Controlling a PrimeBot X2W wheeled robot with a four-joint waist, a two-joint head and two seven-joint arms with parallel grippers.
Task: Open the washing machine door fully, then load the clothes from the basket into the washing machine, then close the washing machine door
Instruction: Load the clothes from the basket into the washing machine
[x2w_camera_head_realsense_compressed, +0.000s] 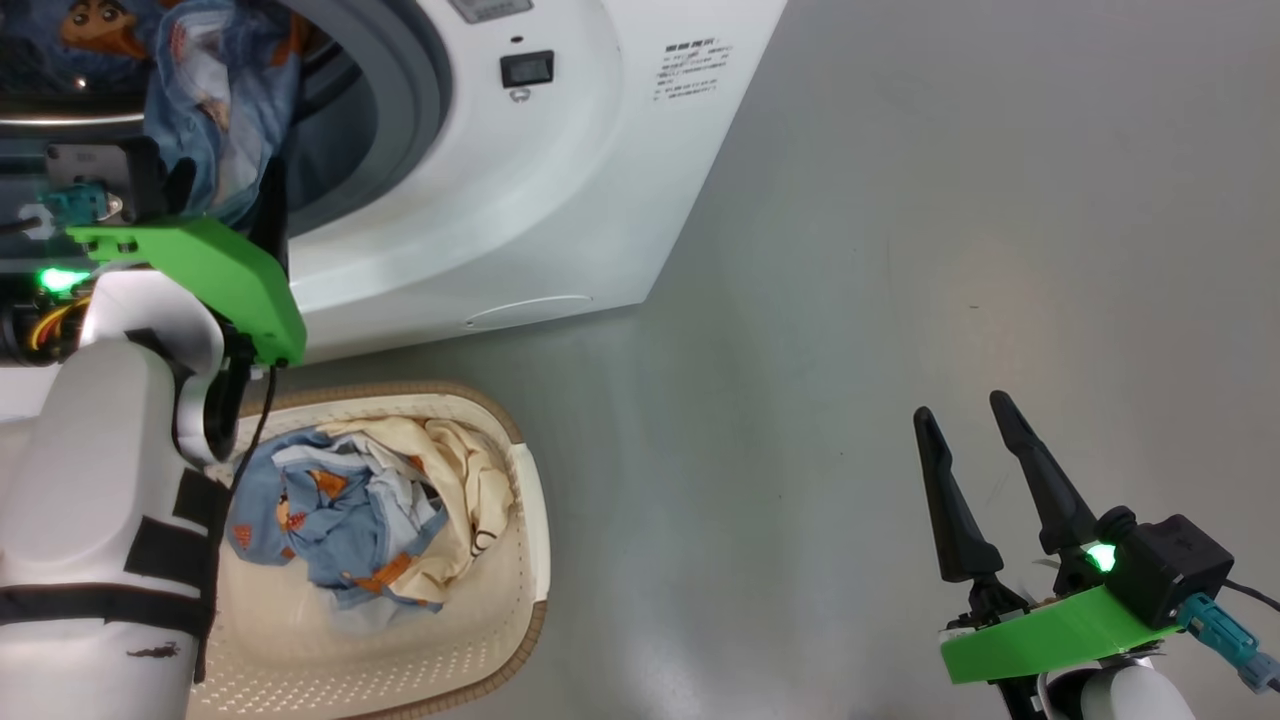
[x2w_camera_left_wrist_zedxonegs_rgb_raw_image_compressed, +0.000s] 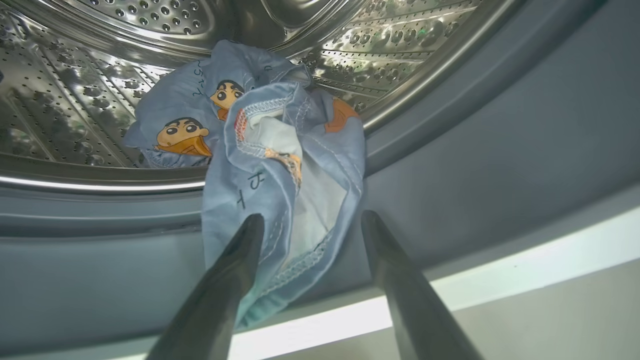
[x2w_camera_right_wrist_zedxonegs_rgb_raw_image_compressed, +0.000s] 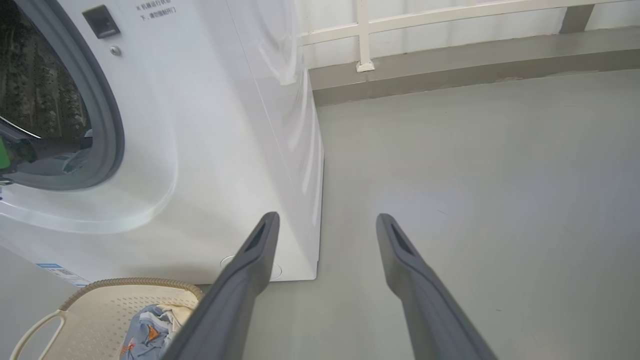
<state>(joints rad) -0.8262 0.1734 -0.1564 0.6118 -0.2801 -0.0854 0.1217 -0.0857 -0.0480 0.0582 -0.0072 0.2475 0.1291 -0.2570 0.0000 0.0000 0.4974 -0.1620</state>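
Your washing machine (x2w_camera_head_realsense_compressed: 560, 200) had a blue garment (x2w_camera_left_wrist_zedxonegs_rgb_raw_image_compressed: 280, 165) at its mouth.
The basket (x2w_camera_head_realsense_compressed: 530, 540) sat just before it, holding more clothes (x2w_camera_head_realsense_compressed: 350, 510). The garment draped over the grey gasket (x2w_camera_left_wrist_zedxonegs_rgb_raw_image_compressed: 500, 150) between your left gripper's (x2w_camera_left_wrist_zedxonegs_rgb_raw_image_compressed: 311, 216) parted fingers. Your right gripper (x2w_camera_head_realsense_compressed: 961, 405) hung jaws apart above the floor (x2w_camera_head_realsense_compressed: 900, 250).

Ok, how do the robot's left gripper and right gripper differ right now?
Place: the left gripper is at the opening of the washing machine; the right gripper hangs off to the side, above the grey floor.
Load: the blue printed garment, draped over the gasket into the drum, lies between the left gripper's fingers; nothing lies between the right gripper's.
Shared: both have open jaws, so neither grips anything.
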